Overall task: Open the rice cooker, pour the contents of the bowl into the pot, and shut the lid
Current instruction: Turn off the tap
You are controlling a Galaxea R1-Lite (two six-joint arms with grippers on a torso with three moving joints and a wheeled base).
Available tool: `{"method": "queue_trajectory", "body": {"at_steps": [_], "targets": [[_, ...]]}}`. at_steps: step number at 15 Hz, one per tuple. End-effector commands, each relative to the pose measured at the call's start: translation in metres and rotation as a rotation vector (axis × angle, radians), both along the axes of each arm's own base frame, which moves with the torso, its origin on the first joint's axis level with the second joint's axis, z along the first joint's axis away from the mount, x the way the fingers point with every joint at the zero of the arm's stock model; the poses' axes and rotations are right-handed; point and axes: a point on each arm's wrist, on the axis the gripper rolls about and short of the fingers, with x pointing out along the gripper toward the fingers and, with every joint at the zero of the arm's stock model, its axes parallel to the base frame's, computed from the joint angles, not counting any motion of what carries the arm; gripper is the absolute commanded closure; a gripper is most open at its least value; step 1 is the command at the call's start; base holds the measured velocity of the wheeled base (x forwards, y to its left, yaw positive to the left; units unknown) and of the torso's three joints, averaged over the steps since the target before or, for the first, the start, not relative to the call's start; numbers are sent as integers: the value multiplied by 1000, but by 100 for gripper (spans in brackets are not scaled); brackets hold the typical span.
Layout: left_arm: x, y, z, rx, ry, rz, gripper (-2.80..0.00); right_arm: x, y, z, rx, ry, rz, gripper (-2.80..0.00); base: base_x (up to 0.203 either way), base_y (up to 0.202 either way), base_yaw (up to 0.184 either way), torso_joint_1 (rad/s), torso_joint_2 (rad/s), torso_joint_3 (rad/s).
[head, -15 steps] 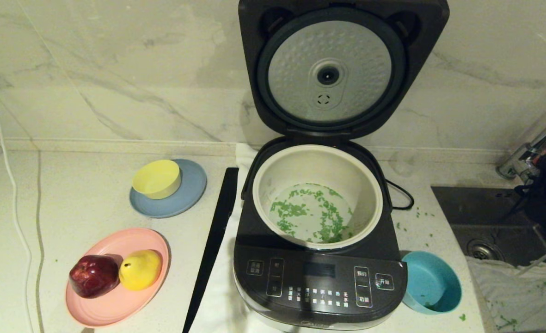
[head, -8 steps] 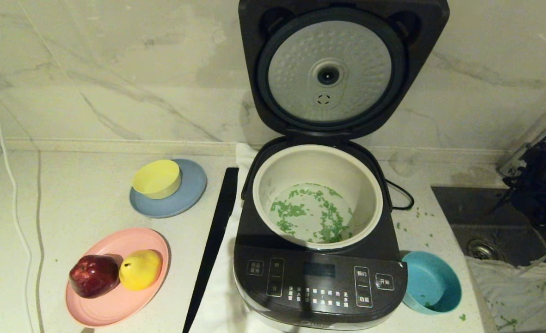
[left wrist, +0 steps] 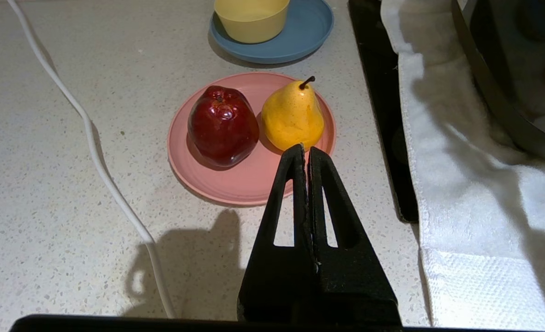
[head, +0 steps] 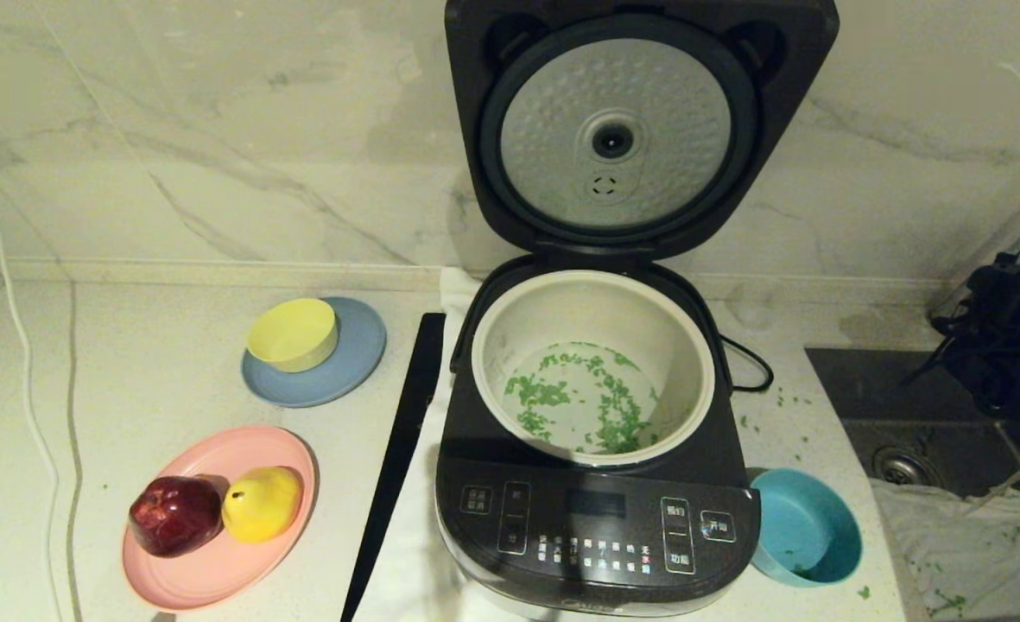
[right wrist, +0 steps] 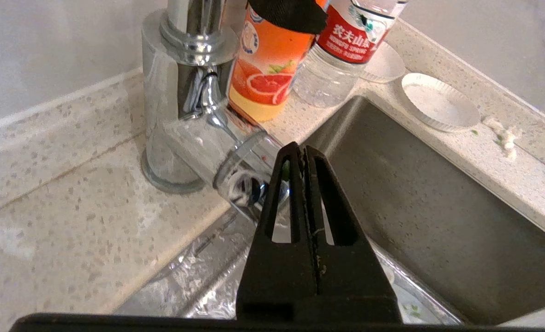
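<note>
- The rice cooker [head: 596, 484] fills the middle of the head view, its control panel toward the lower edge. It has not shifted over the last second.
- The lid [head: 639, 130] stands fully raised at the top centre, dimpled silver underside facing out. Closing it looks like the one step left.
- The pot [head: 593, 367] sits in the cooker body at the frame's centre, holding the contents [head: 583, 402], chopped green bits scattered across its floor. Pouring appears done.
- The right gripper [right wrist: 302, 152] is at the far right edge of the head view, over the sink [right wrist: 429, 203] and near the tap [right wrist: 184, 92]. Its fingers are pressed together on nothing. Over the last second it has moved a little sideways over the sink near the tap, staying at about the same height.
- The bowl [head: 803, 527] rests upright at the lower right, just beside the cooker's front corner, nearly empty, with a few green flecks inside and some stray bits on the counter around it.
- The left gripper [left wrist: 305, 154] is parked near the pink plate [left wrist: 217, 184] of fruit, fingers closed and empty.
</note>
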Motion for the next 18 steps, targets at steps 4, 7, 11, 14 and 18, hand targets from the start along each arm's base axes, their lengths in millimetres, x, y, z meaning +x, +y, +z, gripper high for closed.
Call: {"method": "queue_trajectory", "body": {"at_steps": [4, 7, 11, 14, 18], "targets": [[0, 0, -2, 1, 6, 0, 0, 10, 8, -1, -13, -13, 11, 0, 0, 0, 0, 0, 0, 0], [0, 0, -2, 1, 6, 0, 0, 12, 16, 4, -15, -24, 29, 0, 0, 0, 0, 0, 0, 0], [0, 0, -2, 2, 6, 0, 0, -19, 33, 36, -22, -69, 27, 0, 0, 0, 0, 0, 0, 0], [1, 0, -2, 2, 7, 0, 0, -65, 62, 87, -46, -163, 88, 0, 0, 0, 0, 0, 0, 0], [0, 0, -2, 2, 6, 0, 0, -97, 115, 143, -14, -213, 299, 0, 0, 0, 0, 0, 0, 0]]}}
